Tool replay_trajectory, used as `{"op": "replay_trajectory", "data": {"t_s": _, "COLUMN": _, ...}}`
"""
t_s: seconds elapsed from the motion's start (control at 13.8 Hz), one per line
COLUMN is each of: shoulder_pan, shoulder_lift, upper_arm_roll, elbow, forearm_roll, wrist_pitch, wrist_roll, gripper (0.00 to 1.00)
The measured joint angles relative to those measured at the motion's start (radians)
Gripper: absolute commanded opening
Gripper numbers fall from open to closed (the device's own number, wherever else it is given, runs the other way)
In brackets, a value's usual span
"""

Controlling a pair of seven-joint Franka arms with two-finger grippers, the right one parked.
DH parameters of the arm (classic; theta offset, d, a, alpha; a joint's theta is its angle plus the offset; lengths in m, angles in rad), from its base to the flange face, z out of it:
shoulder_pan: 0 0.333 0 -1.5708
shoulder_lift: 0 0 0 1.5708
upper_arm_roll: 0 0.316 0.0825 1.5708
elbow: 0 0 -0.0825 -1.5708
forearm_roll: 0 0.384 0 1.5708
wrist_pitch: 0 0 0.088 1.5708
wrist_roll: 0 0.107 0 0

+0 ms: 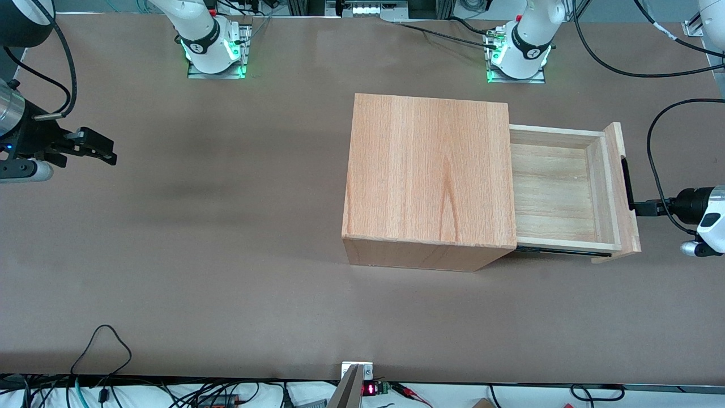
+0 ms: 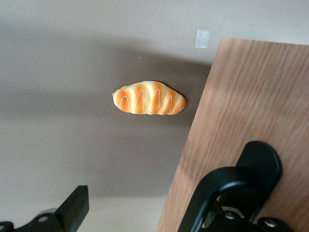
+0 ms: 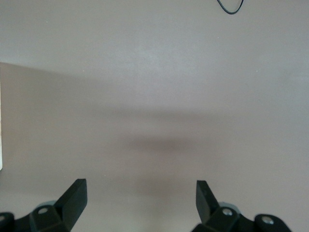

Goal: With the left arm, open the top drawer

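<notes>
I see one wooden cabinet on the brown counter, toward the working arm's end, with its one top drawer pulled well out. My left arm reaches in from the counter's edge there, and its hand sits at the drawer's single black handle. The hand does not grip it.

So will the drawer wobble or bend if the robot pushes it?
Probably stiff: the drawer looks like solid wood boards. It likely slides straight, guided by the cabinet. The gripper, jaws open, sits at its handle.
</notes>
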Motion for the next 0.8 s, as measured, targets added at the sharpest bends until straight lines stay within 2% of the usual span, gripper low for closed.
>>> {"op": "replay_trajectory", "data": {"t_s": 0.8, "shoulder_pan": 0.003, "shoulder_lift": 0.003, "upper_arm_roll": -0.004, "elbow": 0.08, "forearm_roll": 0.0, "wrist_pitch": -0.018, "wrist_roll": 0.014, "gripper": 1.0}}
